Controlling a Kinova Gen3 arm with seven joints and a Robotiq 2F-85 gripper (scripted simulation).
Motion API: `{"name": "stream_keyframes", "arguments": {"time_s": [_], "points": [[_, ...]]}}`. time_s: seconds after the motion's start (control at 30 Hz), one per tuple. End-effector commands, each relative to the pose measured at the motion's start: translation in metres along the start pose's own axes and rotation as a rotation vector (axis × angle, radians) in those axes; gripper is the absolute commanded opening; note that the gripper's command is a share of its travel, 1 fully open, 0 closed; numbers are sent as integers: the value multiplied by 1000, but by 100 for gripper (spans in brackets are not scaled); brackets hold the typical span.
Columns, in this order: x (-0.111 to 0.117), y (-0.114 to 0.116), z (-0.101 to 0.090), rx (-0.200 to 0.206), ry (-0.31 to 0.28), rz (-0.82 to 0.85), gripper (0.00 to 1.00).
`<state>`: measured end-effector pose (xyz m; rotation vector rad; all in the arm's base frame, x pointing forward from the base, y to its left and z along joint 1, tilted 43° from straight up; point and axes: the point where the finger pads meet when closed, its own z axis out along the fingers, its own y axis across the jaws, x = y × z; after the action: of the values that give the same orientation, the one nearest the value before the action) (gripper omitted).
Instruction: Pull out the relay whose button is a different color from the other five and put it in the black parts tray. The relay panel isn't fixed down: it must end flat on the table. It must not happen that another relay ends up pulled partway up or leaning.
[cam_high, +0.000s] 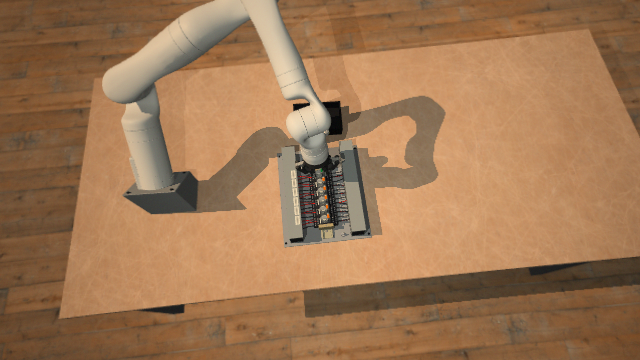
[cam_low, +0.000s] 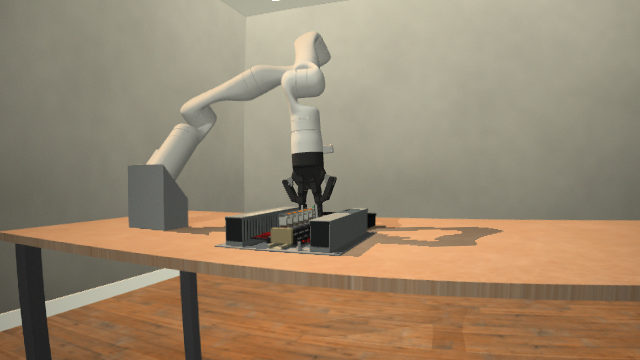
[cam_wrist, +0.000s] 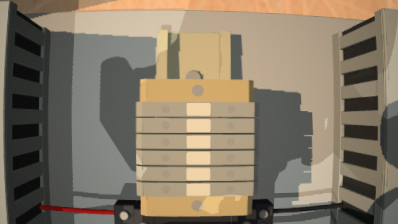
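Note:
The relay panel (cam_high: 361, 200) (cam_low: 345, 235) lies flat on the table. Its central row holds six relays. Five relays (cam_high: 323, 197) (cam_low: 295, 218) have orange buttons. The relay with the green button (cam_high: 322, 171) (cam_low: 314, 207) is at the row's far end. My gripper (cam_high: 320, 170) (cam_low: 311, 208) points down over that far end, shut on the green-button relay. Its fingertips are partly hidden, and I cannot tell whether the relay is raised from its socket. The wrist view shows neither fingers nor relays. The black parts tray (cam_high: 336, 120) (cam_low: 371, 220) stands behind the panel, partly hidden by the arm.
Tall grey wire ducts (cam_high: 289, 200) (cam_high: 356, 200) (cam_wrist: 360, 117) flank the relay row, with red and dark wires between. The wrist view shows grey terminal blocks (cam_wrist: 150, 141) between tan end stops (cam_wrist: 225, 90) at the rail's far end. The arm's base (cam_high: 160, 197) stands left of the panel.

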<state>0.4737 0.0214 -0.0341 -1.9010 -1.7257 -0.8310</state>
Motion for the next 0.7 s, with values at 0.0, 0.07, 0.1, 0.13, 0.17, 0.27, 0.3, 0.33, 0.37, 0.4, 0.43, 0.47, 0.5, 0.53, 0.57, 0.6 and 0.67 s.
{"name": "stream_keyframes", "arguments": {"time_s": [0.0,0.07,0.1,0.13,0.17,0.27,0.3,0.33,0.37,0.4,0.43,0.47,0.5,0.53,0.57,0.6,0.67], "points": [[0,0,-1,-11,-1,0,0],[0,0,-1,-16,-1,0,0],[0,0,-1,-17,-1,0,0],[0,0,-1,-18,-1,0,0],[0,0,-1,-19,-1,0,0],[0,0,-1,-19,-1,0,0],[0,0,-1,-20,-1,0,0],[0,0,-1,-20,-1,0,0],[0,0,-1,-20,-1,0,0],[0,0,-1,-22,-1,0,0],[0,0,-1,-24,-1,0,0],[0,0,-1,-27,-1,0,0],[0,0,-1,-30,-1,0,0],[0,0,-1,-33,-1,0,0],[0,0,-1,-37,-1,0,0],[0,0,-1,-39,-1,0,0],[0,0,-1,-43,-1,0,0]]}}
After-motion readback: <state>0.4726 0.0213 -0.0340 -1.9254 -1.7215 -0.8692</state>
